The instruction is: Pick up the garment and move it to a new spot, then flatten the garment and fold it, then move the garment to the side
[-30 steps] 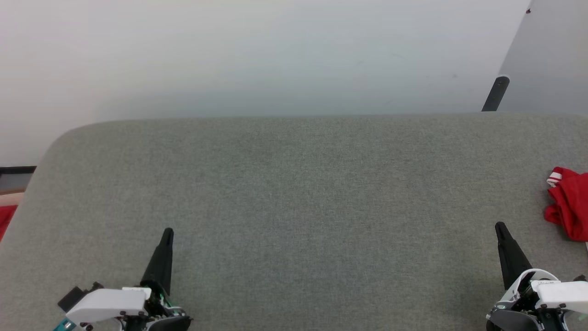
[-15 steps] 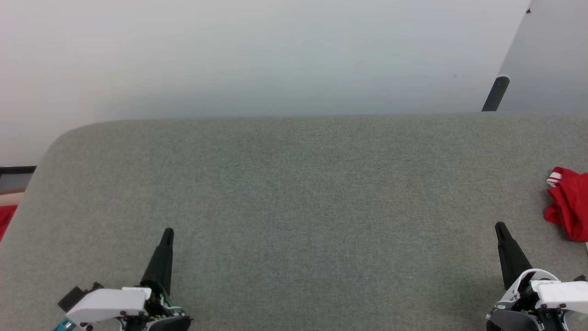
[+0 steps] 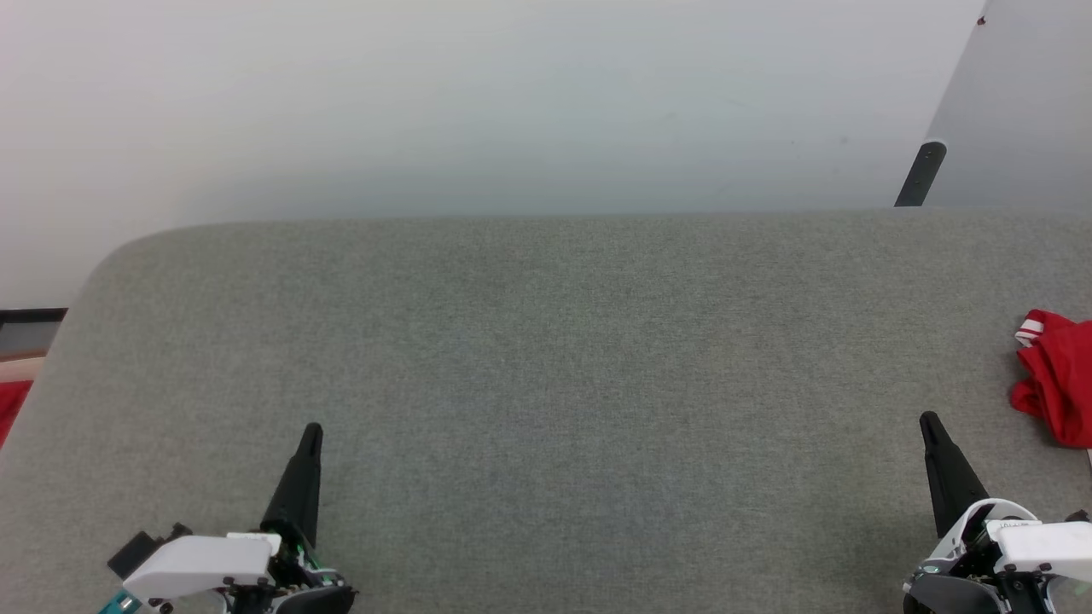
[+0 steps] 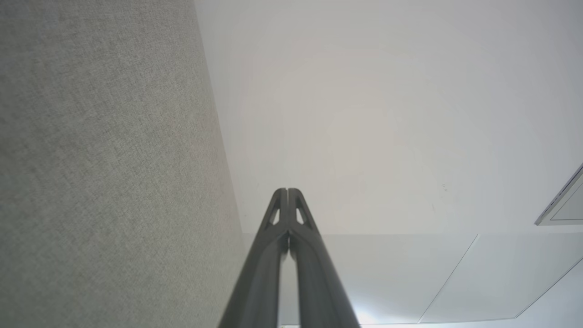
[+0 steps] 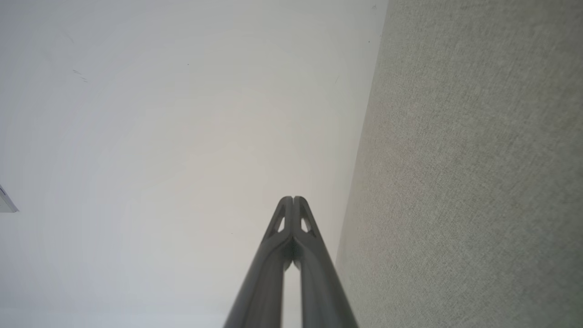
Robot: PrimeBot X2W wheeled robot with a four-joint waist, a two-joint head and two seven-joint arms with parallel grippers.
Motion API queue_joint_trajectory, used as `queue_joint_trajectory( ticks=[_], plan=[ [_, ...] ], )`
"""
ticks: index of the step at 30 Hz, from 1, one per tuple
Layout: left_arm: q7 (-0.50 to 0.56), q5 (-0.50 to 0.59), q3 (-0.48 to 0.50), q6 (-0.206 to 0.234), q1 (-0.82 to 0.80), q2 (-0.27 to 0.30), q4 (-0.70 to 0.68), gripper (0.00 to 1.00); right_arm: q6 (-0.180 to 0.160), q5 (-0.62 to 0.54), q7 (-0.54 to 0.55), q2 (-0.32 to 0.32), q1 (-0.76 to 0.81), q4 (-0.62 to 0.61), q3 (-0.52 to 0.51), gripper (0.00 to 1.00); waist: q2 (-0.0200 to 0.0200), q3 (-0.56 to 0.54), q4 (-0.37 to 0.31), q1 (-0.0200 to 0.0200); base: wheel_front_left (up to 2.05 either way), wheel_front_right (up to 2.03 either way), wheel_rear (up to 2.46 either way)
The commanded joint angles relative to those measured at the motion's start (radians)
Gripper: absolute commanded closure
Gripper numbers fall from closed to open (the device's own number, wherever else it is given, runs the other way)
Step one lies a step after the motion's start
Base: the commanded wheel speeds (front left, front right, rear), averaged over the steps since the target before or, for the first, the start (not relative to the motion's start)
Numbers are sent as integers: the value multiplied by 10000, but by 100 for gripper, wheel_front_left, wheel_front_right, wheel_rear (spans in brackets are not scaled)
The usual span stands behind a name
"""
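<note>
Garment (image 3: 1060,384) lies crumpled at the right edge of the tabletop (image 3: 546,341). Left tool (image 3: 312,431) and right tool (image 3: 927,420), near the front edge, are both closed and empty.

Left gripper (image 3: 312,430) sits low at lower left, fingers pressed together tip to tip, tilted slightly right. Right gripper (image 3: 928,419) sits low at lower right, likewise closed, tilted slightly left. Both hold nothing. White wrist casings sit behind each.
</note>
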Motion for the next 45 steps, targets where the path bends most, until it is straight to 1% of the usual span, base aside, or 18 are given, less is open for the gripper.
queue_joint_trajectory(
  ticks=[1,45],
  plan=[
    [27,33,35,4,-103,-16,16,100,-7,-46,33,37,-37,9,-14,100,0,0,0,0,0,0,0],
    [38,56,57,4,-106,-35,16,100,-7,-42,34,43,-38,9,-23,100,0,0,0,0,0,0,0]
  ],
)
